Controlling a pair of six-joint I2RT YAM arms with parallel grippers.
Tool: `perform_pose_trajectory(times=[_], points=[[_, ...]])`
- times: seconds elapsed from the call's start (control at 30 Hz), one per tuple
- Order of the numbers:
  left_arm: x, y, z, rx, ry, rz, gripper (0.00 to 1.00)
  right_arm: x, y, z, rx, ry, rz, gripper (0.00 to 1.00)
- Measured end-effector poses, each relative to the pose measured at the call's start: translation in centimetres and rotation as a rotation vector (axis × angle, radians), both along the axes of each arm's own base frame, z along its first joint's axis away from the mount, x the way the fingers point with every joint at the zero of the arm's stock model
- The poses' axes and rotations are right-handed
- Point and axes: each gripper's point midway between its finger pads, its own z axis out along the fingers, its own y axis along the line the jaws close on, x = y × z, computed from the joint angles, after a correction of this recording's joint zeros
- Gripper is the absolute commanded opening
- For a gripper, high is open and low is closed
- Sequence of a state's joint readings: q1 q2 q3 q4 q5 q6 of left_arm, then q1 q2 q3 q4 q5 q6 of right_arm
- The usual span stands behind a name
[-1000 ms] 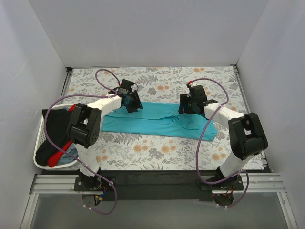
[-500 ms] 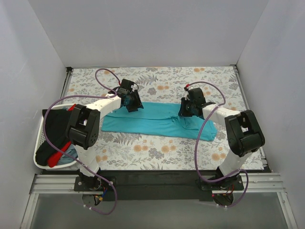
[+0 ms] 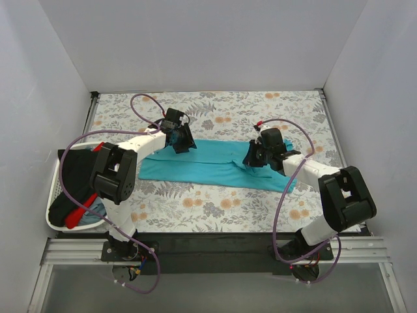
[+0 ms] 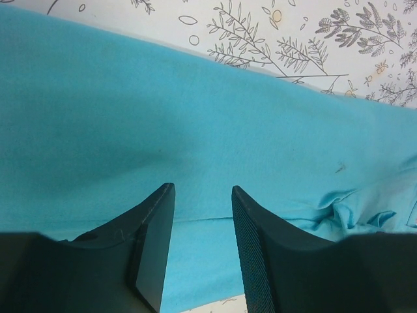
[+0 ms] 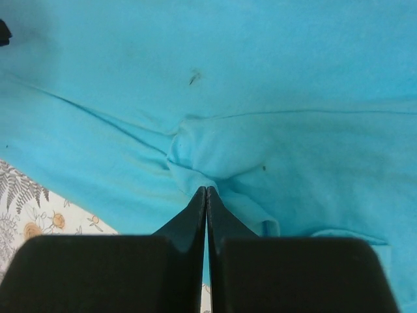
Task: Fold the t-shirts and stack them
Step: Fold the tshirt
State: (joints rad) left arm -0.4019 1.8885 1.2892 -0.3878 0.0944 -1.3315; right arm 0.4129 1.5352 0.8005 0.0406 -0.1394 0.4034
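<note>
A: Bright, even light from above; the white walls (image 3: 195,45) bounce it, so only faint, soft shadows fall on the tabletop (image 3: 215,208).
B: Glare? Blur?
A: No glare. In the wrist views the turquoise t-shirt (image 5: 293,78) is sharp; the left pincer (image 4: 202,188) and right pincer (image 5: 206,189) go dark and soft near the lens.

Turquoise t-shirt (image 4: 130,98) cut off by both wrist frames.

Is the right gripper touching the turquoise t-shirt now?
Touching. The right wrist view shows the right gripper shut on a raised pucker of the turquoise t-shirt, creases running to its tips.
</note>
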Motion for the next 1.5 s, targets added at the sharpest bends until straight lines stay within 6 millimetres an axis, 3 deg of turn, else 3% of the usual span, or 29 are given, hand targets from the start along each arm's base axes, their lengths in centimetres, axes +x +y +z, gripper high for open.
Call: perform_pose_trajectory(times=[0.37, 0.53, 0.77, 0.9, 1.0, 1.13, 1.27, 1.4, 1.5], points=[[-0.7, -0.5, -0.2, 0.001, 0.004, -0.015, 0.39, -3.7, 2.9, -1.2, 0.010, 0.034, 0.082, 0.11], [-1.0, -0.5, -0.4, 0.004, 0.011, -0.019, 0.39, -4.4, 4.0, -1.1, 0.008, 0.023, 0.115, 0.13], [-1.2, -0.5, 0.0, 0.001, 0.004, -0.021, 0.39, -4.0, 4.0, -1.0, -0.015, 0.004, 0.097, 0.15], [-1.4, -0.6, 0.6, -0.004, -0.008, -0.032, 0.39, -3.3, 2.9, 0.0, -0.057, -0.035, 0.050, 0.21], [-1.6, -0.9, 1.2, -0.013, -0.021, -0.045, 0.39, -2.4, 1.3, 2.5, -0.080, -0.095, -0.004, 0.22], [-2.2, -2.0, 2.0, -0.023, -0.038, -0.078, 0.39, 0.5, -1.9, 5.2, -0.095, -0.158, -0.111, 0.23], [-3.2, -3.5, 2.1, -0.024, -0.037, -0.118, 0.39, 1.5, -4.6, 3.6, -0.153, -0.116, -0.168, 0.22], [-4.2, -4.8, 2.1, -0.025, -0.037, -0.155, 0.39, 0.9, -5.0, -0.2, -0.227, -0.006, -0.133, 0.20], [-4.7, -5.6, 2.2, -0.026, -0.038, -0.176, 0.39, -0.1, -4.8, -1.4, -0.251, 0.041, -0.102, 0.20]])
